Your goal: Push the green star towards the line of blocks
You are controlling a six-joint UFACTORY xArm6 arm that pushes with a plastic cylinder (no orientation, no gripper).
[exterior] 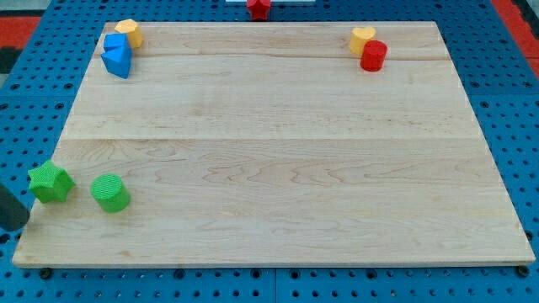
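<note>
The green star [49, 182] lies at the board's left edge, low in the view. A green cylinder [110, 193] stands just to its right, with a small gap between them. A dark shape at the view's left edge, just left of and below the star, looks like my rod; my tip [13, 227] sits off the board's corner, close to the star without clearly touching it. At the top left, a yellow block [129, 32], a blue block [114, 42] and a blue triangular block [119, 61] sit touching in a short row.
A yellow heart [362, 39] and a red cylinder [373, 55] sit together at the top right. A red block [258, 7] lies beyond the top edge of the wooden board [278, 151]. Blue perforated table surrounds the board.
</note>
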